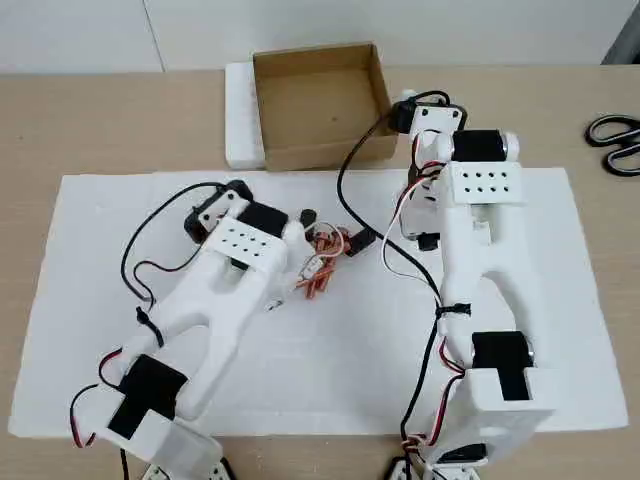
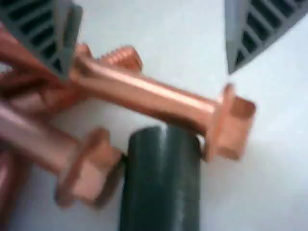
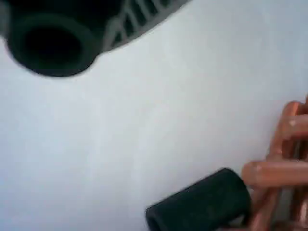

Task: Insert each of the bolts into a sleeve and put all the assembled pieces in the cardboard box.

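Several copper bolts (image 1: 318, 262) lie in a pile on the white foam mat (image 1: 330, 370), left of centre. My left gripper (image 2: 147, 70) hangs open right over the pile, its grey fingers (image 2: 43, 29) straddling one long bolt (image 2: 154, 96). A black sleeve (image 2: 161, 178) lies against that bolt. My right gripper (image 1: 375, 238) is just right of the pile, shut on another black sleeve (image 3: 48, 43) beside its ribbed finger (image 3: 139, 19). A loose sleeve (image 3: 202, 204) rests by the bolts (image 3: 284, 159). The cardboard box (image 1: 330, 152) stands open at the back centre.
The box sits on a white foam block (image 1: 240, 110). Black scissors (image 1: 615, 140) lie at the far right edge of the table. Loose cables (image 1: 350, 190) run between the arms near the box. The front half of the mat is bare.
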